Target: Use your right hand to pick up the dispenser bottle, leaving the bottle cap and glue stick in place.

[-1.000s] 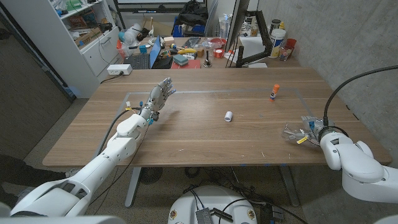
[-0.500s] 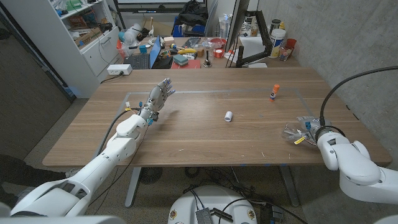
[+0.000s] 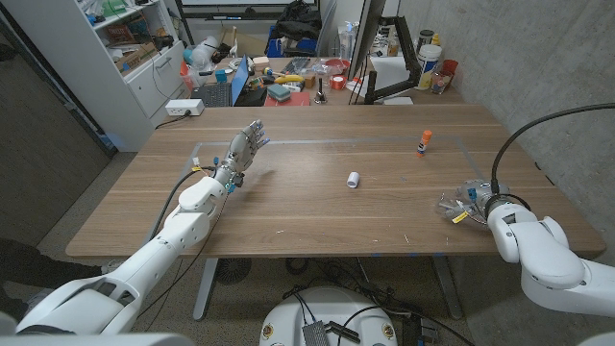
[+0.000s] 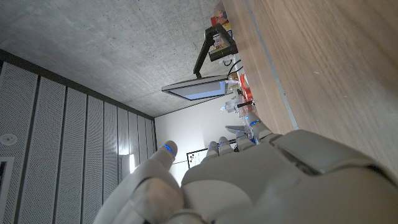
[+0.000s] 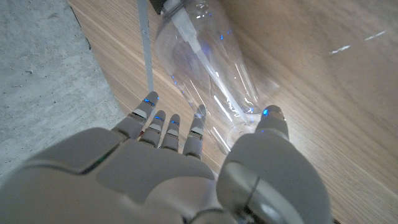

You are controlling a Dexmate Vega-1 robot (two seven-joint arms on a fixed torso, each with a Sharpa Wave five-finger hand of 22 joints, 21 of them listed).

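The left hand (image 3: pixel 246 146) is held up with fingers spread, far left of the bottle cap (image 3: pixel 353 179), holding nothing. The glue stick (image 3: pixel 423 142) stands beyond and right of the cap. Farther right, the clear dispenser bottle (image 3: pixel 459 204) lies on its side by the table's (image 3: pixel 317 211) near right edge, flanked by the right hand's (image 5: pixel 205 162) fingers and thumb, not yet clasped. The clear body should be gripped firmly before lifting, since it is judged slippery.

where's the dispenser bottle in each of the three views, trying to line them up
Head view: the clear dispenser bottle lies on its side near the table's right edge, just ahead of the right hand.
Right wrist view: it lies right in front of the hand's fingers.
Left wrist view: not in it.
Shared landmark: the wooden table, whose grain also runs under the bottle in the right wrist view.
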